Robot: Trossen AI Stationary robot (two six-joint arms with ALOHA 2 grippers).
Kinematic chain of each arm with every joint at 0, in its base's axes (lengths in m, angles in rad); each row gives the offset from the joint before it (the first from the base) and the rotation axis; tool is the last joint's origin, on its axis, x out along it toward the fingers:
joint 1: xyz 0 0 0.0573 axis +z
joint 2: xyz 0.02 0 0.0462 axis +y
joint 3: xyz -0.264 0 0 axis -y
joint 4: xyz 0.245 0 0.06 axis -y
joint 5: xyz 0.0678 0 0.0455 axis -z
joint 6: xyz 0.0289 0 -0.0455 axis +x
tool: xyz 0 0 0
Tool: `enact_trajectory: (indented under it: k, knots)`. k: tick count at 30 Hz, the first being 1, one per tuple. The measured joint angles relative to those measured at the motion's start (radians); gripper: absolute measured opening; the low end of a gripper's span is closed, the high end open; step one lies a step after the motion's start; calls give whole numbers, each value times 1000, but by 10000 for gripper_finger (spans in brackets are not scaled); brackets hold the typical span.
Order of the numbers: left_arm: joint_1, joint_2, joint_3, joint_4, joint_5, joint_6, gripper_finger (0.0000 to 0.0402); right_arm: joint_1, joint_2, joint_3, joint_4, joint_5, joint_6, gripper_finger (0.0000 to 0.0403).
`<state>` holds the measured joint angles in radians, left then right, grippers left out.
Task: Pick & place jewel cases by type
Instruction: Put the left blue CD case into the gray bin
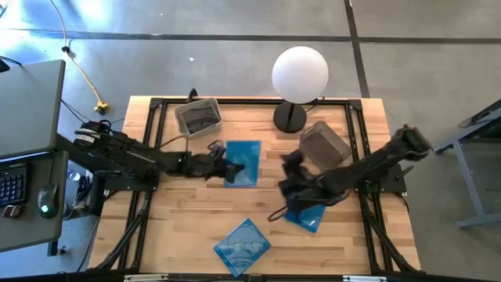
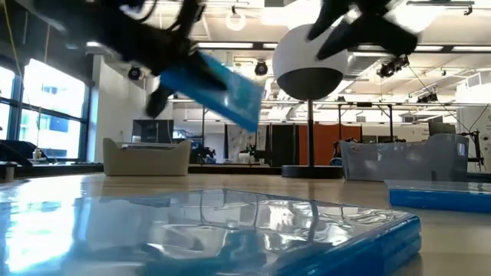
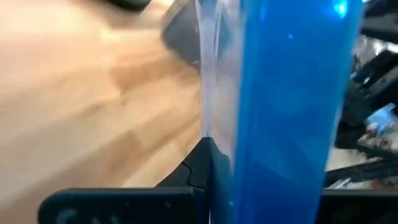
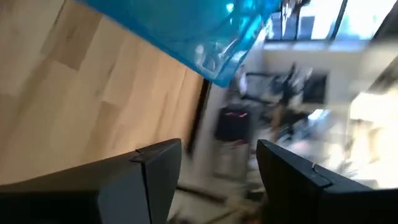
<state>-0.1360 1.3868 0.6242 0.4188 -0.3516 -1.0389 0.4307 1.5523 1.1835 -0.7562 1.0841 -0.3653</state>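
Three translucent blue jewel cases show. One is up in the air at mid-table, in my left gripper, which is shut on it. A second blue case lies flat on the table's right half, and my right gripper hovers open just beyond its far-left corner. The third blue case lies flat near the near edge and fills the foreground of the low view. I see no black cases plainly; the far-left bin holds something dark. My left gripper pinches the blue case between its two fingers by the edge facing the table's left, coming level from the left. A dark finger lies against one flat face. The case is lifted clear and tilted.
A lamp with a white globe and a black base stands at the far middle. A second grey bin sits to the right of it, beside my right arm. A black frame runs along the table edges.
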Motion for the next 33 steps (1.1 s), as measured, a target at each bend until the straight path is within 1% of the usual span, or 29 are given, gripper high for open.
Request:
enact_trajectory:
  k: [2, 4, 6, 9, 12, 14, 16, 19, 22, 24, 26, 28, 30, 31, 33]
  knots:
    - [42, 25, 70, -19, 37, 88, 25, 18, -71, 0, -135, -23, 222, 204]
    - [78, 77, 157, -33, 92, 155, 25, 40, -130, 0, -276, -69, 450, 204]
    - [115, 136, 241, -86, 152, 226, 25, 61, -176, 0, -408, -118, 660, 204]
    - [166, 251, 384, -152, 280, 334, 25, 98, -210, -1, -589, -205, 937, 204]
    - [214, 368, 544, -214, 420, 490, 25, 142, -216, -2, -740, -345, 1168, 204]
    - [241, 436, 654, -274, 490, 596, 25, 172, -215, -13, -788, -446, 1284, 204]
    - [262, 493, 765, -302, 524, 697, 25, 206, -215, -42, -806, -546, 1357, 204]
    - [287, 555, 913, -326, 519, 851, 25, 255, -214, -104, -807, -661, 1429, 204]
    - [311, 622, 1036, -350, 506, 1052, 25, 299, -213, -177, -799, -730, 1500, 204]
    - [325, 677, 1113, -373, 528, 1119, 25, 325, -213, -219, -795, -746, 1537, 204]
    - [337, 718, 1170, -420, 557, 1140, 25, 347, -213, -256, -796, -714, 1545, 204]
    - [342, 746, 1209, -454, 557, 1139, 25, 362, -213, -290, -799, -618, 1540, 204]
    - [341, 763, 1224, -458, 536, 1141, 25, 368, -213, -319, -814, -502, 1538, 204]
    - [340, 772, 1228, -446, 518, 1147, 25, 366, -215, -333, -813, -467, 1535, 204]
    - [341, 782, 1230, -423, 511, 1178, 25, 356, -221, -359, -813, -447, 1517, 204]
